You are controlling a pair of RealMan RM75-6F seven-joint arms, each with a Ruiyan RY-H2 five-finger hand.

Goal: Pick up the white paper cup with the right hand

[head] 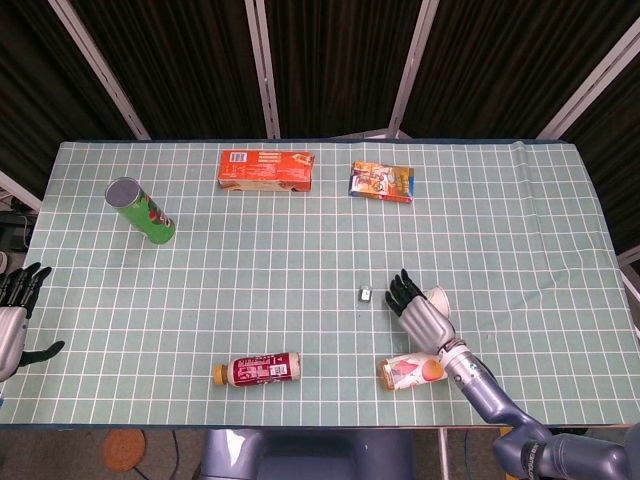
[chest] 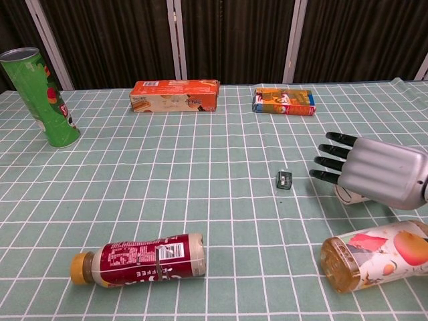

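Note:
The white paper cup (chest: 346, 195) lies on its side on the green checked table (head: 300, 250), right of centre. In the chest view only its lower edge shows under my right hand (chest: 374, 172). The head view shows the cup's white rim (head: 438, 299) just right of that hand (head: 417, 312). The right hand lies flat over the cup, palm down, its dark fingers (chest: 329, 161) straight and pointing left, holding nothing. My left hand (head: 14, 312) hangs off the table's left edge with its fingers apart, holding nothing.
A peach-labelled bottle (chest: 374, 257) lies just in front of the right hand. A small dark object (chest: 283, 179) sits left of the fingertips. A red bottle (chest: 137, 259) lies front left. A green can (chest: 40, 87), an orange box (chest: 175, 95) and a colourful box (chest: 284, 101) stand further back.

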